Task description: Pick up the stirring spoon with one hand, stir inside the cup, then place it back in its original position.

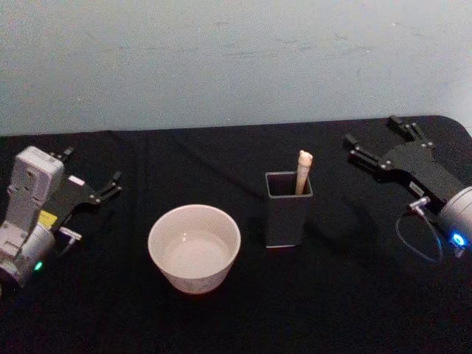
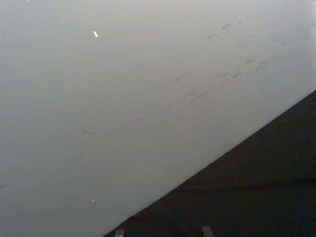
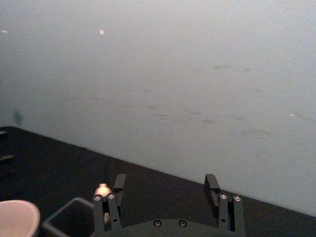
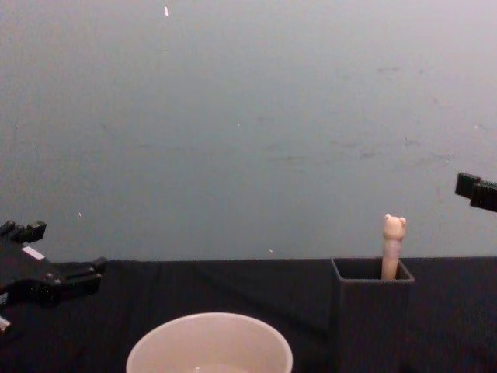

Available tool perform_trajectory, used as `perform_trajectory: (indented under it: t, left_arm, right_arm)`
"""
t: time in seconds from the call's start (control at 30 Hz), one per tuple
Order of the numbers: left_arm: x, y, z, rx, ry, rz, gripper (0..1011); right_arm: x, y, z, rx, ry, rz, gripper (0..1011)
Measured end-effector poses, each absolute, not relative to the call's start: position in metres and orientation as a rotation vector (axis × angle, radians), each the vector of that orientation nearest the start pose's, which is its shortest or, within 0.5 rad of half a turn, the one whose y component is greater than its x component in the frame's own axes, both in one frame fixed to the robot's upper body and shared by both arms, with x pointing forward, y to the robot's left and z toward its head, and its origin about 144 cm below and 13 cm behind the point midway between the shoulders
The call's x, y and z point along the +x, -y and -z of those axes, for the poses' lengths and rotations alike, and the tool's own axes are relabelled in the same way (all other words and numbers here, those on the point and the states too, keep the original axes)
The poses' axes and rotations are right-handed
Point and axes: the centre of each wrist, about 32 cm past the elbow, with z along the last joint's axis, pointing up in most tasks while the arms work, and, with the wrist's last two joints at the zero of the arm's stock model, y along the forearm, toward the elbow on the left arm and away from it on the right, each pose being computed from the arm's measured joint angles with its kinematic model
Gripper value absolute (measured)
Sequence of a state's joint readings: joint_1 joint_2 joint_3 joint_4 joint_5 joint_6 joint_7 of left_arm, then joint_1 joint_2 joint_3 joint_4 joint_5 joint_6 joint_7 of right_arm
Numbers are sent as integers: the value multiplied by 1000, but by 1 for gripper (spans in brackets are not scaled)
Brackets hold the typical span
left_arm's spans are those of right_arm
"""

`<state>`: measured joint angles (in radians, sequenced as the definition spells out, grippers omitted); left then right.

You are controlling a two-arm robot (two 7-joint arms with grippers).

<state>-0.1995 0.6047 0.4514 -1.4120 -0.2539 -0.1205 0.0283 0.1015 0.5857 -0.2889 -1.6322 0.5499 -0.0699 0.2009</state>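
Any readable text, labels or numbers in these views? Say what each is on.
No text is legible.
Too small to read: yellow sticker on the left arm.
Too small to read: white tag behind the left end effector.
No markings visible: cup, holder, spoon.

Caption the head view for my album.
Cream-handled stirring spoon stands in a dark grey square holder beside a round cream cup; left gripper and right gripper open at either side.
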Motion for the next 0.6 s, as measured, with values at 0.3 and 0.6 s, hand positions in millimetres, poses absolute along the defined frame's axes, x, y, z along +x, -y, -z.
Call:
perform_trajectory:
  t: [0.3, 0.6]
  left_arm:
    - [489, -310, -1140, 304, 285, -1248, 1002]
    - [489, -310, -1140, 304, 285, -1248, 1001]
  right_arm:
    - [469, 291, -1188, 9, 17, 998, 1002]
    - [477, 274, -1180, -23, -19, 962, 1002]
